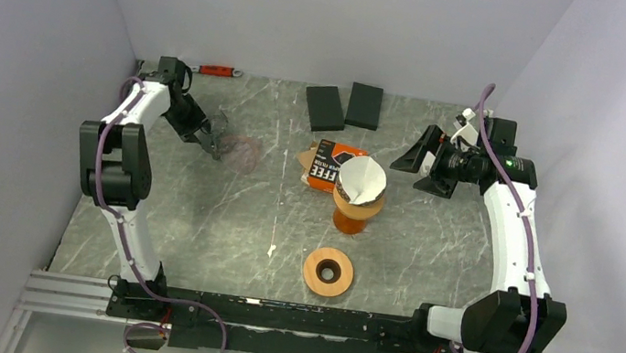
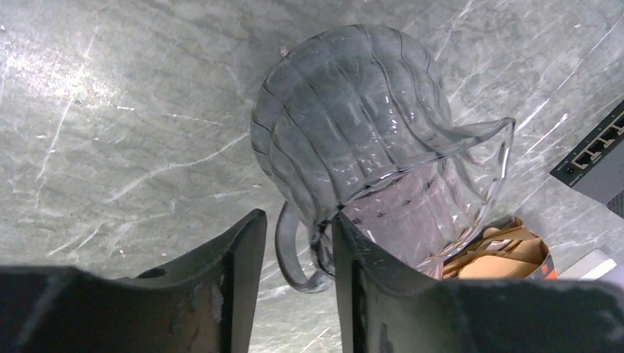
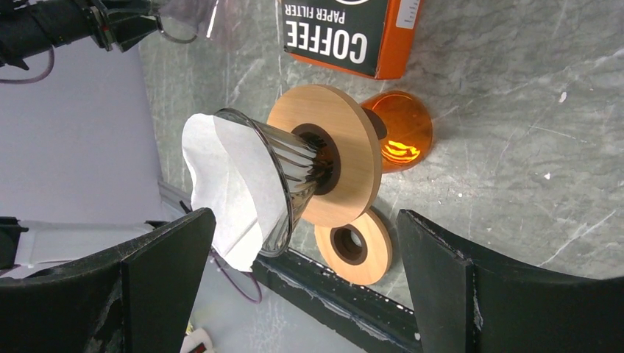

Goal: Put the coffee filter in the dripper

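Observation:
A white paper coffee filter [image 1: 364,178] sits in a clear glass dripper [image 3: 294,162] with a wooden collar [image 3: 346,154], standing on an orange cup [image 1: 352,216] mid-table. The filter [image 3: 221,176] sticks out past the rim. My right gripper [image 1: 412,167] is open and empty, just right of it; in its wrist view the right gripper [image 3: 305,215] frames the dripper. A clear glass pitcher [image 1: 243,153] lies on its side at left. My left gripper [image 2: 297,217] is partly open, with this pitcher's [image 2: 346,110] handle [image 2: 291,257] between the fingers, against the right one.
An orange and black coffee filter box [image 1: 328,164] lies behind the cup. A loose wooden ring [image 1: 328,271] lies near the front. Two black blocks [image 1: 326,107] and a red-handled tool [image 1: 218,70] lie at the back wall. Walls close in left and right.

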Robot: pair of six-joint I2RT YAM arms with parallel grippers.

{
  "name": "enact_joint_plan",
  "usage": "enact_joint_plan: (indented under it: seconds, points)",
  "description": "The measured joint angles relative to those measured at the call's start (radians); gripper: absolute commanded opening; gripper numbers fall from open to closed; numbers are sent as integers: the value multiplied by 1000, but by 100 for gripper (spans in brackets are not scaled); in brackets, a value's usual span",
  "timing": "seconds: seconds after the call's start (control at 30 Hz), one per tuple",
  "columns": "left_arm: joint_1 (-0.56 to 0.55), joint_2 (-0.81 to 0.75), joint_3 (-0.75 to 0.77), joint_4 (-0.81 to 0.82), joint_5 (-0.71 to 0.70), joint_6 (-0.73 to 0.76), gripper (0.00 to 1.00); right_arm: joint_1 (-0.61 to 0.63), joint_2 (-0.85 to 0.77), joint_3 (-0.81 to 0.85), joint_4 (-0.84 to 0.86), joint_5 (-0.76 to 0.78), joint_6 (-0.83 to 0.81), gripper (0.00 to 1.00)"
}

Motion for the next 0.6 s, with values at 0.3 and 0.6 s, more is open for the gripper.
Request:
enact_joint_plan:
  seconds: [0.3,0.6]
  points:
    - [0,-26,-32,-36,-3,23,28,0,6,0,-1,-8,-2,100]
    - [0,-172,-129,-96,-6,58,5,0,9,0,-2,-20,-3,100]
